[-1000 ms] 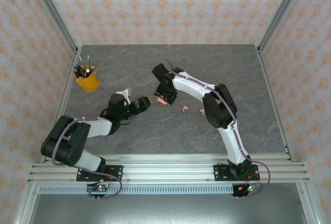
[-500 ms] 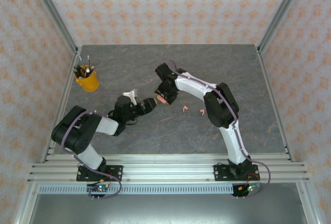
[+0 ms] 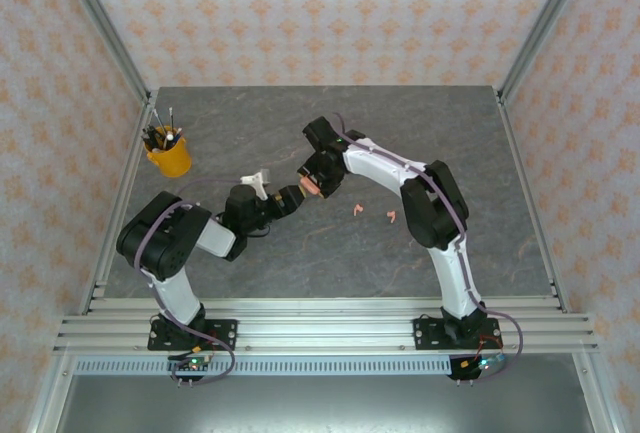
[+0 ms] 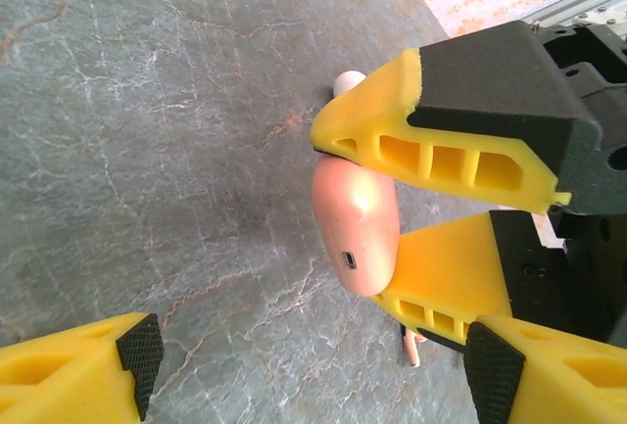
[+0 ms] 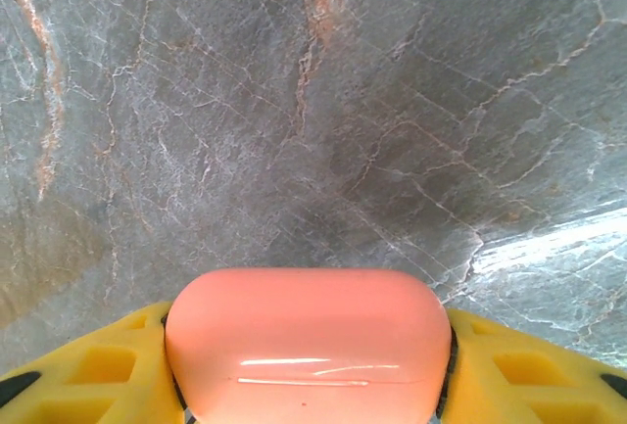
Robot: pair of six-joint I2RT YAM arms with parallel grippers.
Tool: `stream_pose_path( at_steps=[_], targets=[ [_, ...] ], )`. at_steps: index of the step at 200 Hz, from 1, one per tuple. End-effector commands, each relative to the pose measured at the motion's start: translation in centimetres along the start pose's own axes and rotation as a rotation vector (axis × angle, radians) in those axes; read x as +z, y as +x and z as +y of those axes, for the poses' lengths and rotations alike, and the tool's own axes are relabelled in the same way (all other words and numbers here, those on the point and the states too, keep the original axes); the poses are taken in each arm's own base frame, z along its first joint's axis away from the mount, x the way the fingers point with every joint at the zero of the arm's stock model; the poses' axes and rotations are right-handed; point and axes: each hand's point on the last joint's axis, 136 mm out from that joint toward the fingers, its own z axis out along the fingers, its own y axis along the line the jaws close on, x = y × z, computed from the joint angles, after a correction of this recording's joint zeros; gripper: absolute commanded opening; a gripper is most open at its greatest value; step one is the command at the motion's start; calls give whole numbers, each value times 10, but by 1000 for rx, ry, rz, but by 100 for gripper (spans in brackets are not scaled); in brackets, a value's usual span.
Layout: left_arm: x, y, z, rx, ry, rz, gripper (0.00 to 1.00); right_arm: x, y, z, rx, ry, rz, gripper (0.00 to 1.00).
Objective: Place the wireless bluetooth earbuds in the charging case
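Glossy case, stone-look worktop
You see smooth, shiny pink plastic over veined, mostly matt grey; the right pincer's fingers are matt yellow plastic.

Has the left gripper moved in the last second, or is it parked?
Yes. The left gripper has slid right, away from the yellow cup and closer to the pink case.

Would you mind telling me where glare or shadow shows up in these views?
Right wrist: white glare streaks on the glossy pink case, and a bright sheen on the table at right. Left wrist: a soft shadow on the table beside the case. Top external: even light, faint shadows.
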Motion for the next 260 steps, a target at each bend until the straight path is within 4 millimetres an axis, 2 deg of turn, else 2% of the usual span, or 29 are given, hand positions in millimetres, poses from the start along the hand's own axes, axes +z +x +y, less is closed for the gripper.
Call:
stream_pose_path(
  at_steps=[1, 126, 166, 173, 194, 260],
  targets=[
    [8, -13, -17, 19, 57, -48, 81, -28, 0, 18, 14, -78, -8, 48],
    [33, -29, -31, -1, 114, -91, 68, -34, 7, 26, 21, -115, 26, 48],
    [39, -37, -40, 2, 139, -103, 59, -33, 8, 25, 22, -117, 30, 48],
    [43, -31, -31, -7, 120, -88, 57, -33, 8, 25, 23, -116, 33, 48],
    [45, -33, -33, -6, 125, -89, 51, -33, 8, 24, 22, -118, 33, 48],
    [45, -33, -32, -11, 122, -90, 39, -30, 8, 24, 24, -116, 37, 48]
  ],
)
